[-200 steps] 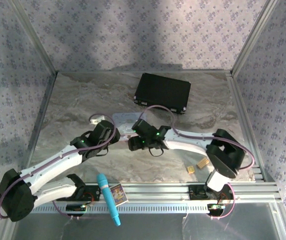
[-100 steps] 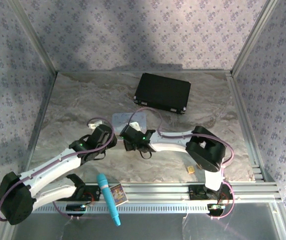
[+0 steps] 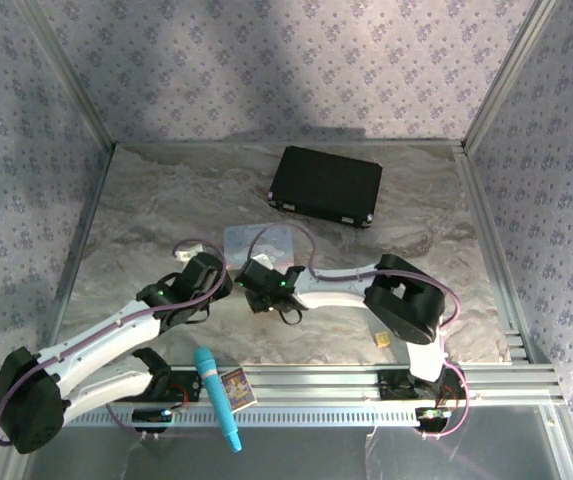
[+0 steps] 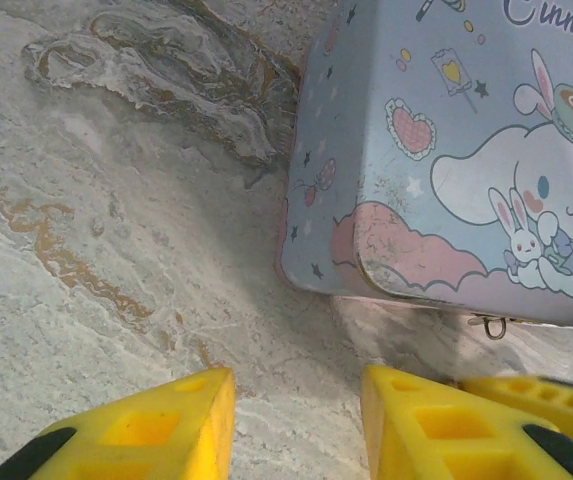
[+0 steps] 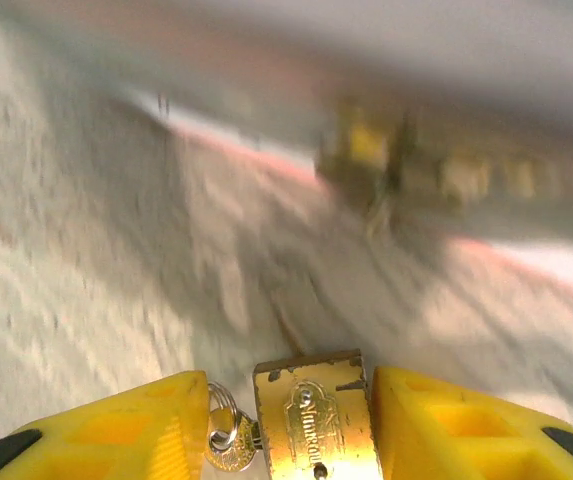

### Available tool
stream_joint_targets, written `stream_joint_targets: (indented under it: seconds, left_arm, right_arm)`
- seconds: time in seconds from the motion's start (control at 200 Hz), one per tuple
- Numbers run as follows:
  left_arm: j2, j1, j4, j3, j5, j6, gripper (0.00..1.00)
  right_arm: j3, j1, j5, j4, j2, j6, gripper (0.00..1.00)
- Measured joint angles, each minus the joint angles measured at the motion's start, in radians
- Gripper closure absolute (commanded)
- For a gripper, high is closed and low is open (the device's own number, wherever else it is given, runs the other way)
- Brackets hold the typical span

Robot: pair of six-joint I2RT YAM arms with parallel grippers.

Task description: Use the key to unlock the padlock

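Note:
In the right wrist view the brass padlock (image 5: pixel 316 425) sits between my right gripper's (image 5: pixel 288 388) yellow fingers, its keyhole side to the left. The small key (image 5: pixel 228 440) with its ring sticks out of that side, against the left finger. The right gripper is shut on the padlock. In the left wrist view my left gripper (image 4: pixel 296 385) is open over bare table, just short of the pastel cartoon tin (image 4: pixel 466 150). A yellow finger of the right gripper (image 4: pixel 536 400) shows beside it. From above, the left gripper (image 3: pixel 218 278) and the right gripper (image 3: pixel 251 290) are close together in front of the tin (image 3: pixel 261 238).
A black case (image 3: pixel 326 185) lies at the back of the table. A tan block (image 3: pixel 381 337) sits near the right arm's base. A blue microphone-shaped toy (image 3: pixel 216 395) and a small card box (image 3: pixel 236 383) rest on the front rail. Metal frame walls bound the table.
The right arm has folded and swung its gripper left toward the left gripper. The left gripper has drawn back slightly. The right wrist view is blurred by motion.

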Motion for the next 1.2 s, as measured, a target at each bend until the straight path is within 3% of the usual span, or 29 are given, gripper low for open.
stream_joint_targets:
  seconds: [0.165, 0.29, 0.405, 0.5, 0.63, 0.91, 1.199]
  left_arm:
    - [0.0, 0.0, 0.001, 0.0, 0.0, 0.0, 0.63]
    - [0.002, 0.0, 0.0, 0.0, 0.0, 0.0, 0.62]
    - [0.001, 0.0, -0.003, 0.0, -0.003, 0.0, 0.61]
    - [-0.01, 0.0, -0.021, 0.0, -0.012, 0.002, 0.38]
    - [-0.038, 0.0, -0.038, 0.0, -0.025, -0.013, 0.22]
    - [-0.06, 0.001, -0.039, -0.013, -0.024, -0.02, 0.21]
    - [-0.066, 0.001, -0.039, -0.043, -0.023, -0.027, 0.21]
  right_arm:
    - [-0.085, 0.003, -0.034, -0.029, -0.095, -0.045, 0.42]
    - [-0.077, 0.003, -0.034, -0.056, -0.138, -0.063, 0.42]
    - [-0.021, -0.003, -0.014, -0.12, -0.143, 0.015, 0.41]
    - [0.007, -0.005, -0.009, -0.157, -0.139, 0.1, 0.41]
    - [0.016, 0.008, -0.009, -0.181, -0.101, 0.19, 0.41]
    - [0.018, 0.014, -0.01, -0.193, -0.039, 0.254, 0.41]
    - [0.04, 0.016, 0.019, -0.227, -0.013, 0.268, 0.48]
